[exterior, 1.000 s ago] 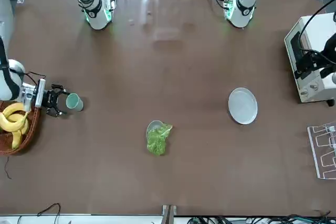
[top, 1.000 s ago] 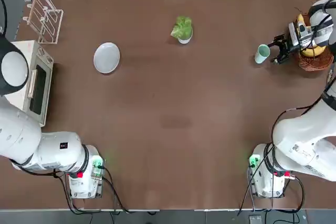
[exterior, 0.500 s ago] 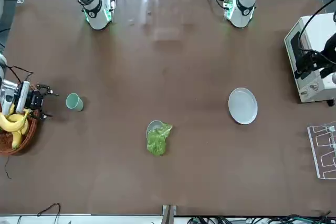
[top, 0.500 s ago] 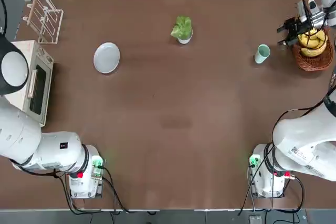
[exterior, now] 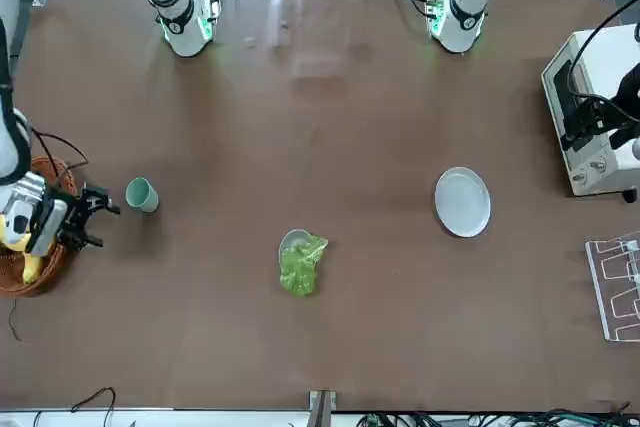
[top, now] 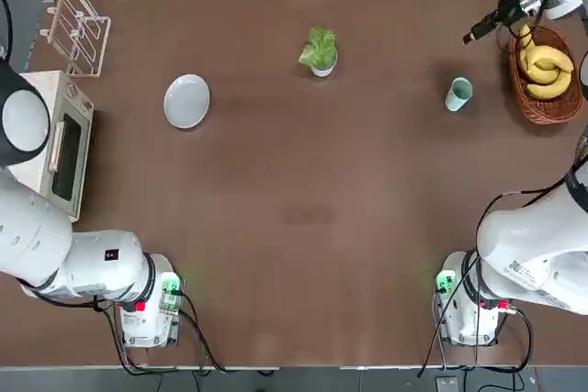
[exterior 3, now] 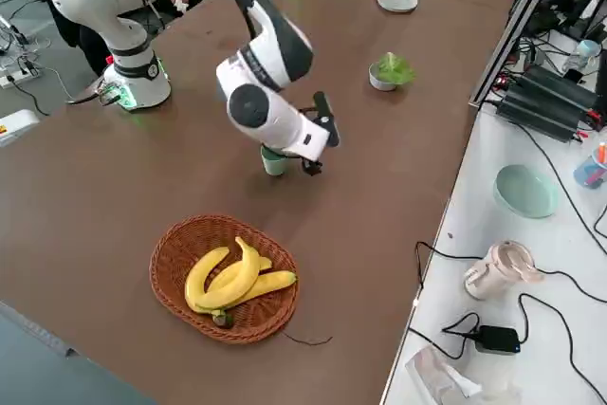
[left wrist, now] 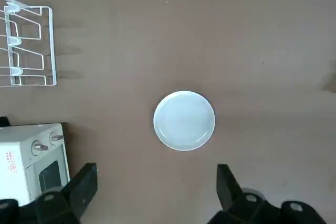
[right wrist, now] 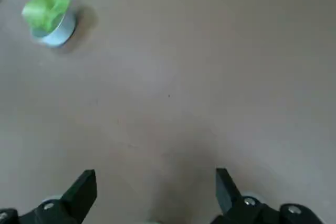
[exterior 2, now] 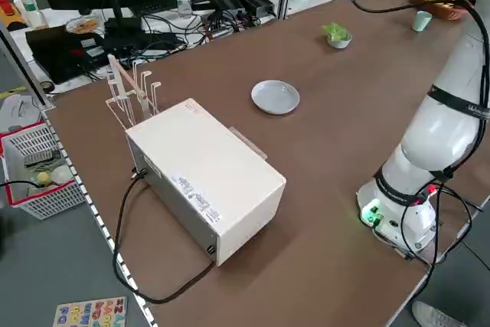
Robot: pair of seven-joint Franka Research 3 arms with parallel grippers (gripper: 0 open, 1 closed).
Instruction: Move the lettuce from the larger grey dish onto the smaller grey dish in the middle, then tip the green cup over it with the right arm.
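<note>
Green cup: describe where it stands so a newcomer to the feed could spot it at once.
In the top view, find the wicker basket of bananas at the table's far right edge. Just beside it, toward the table's middle, stands the green cup, upright on bare tabletop. It is pale mint and handleless, unlike the grey-white bowl under lettuce.

Partly hidden or cropped items

The green cup (exterior 3: 274, 160) is slightly covered by the right hand (exterior 3: 319, 136) in the right side view; the smaller grey dish (exterior: 292, 241) is half concealed under the lettuce (exterior: 300, 266); the banana basket (exterior: 28, 265) is cut by the front view's edge.
</note>
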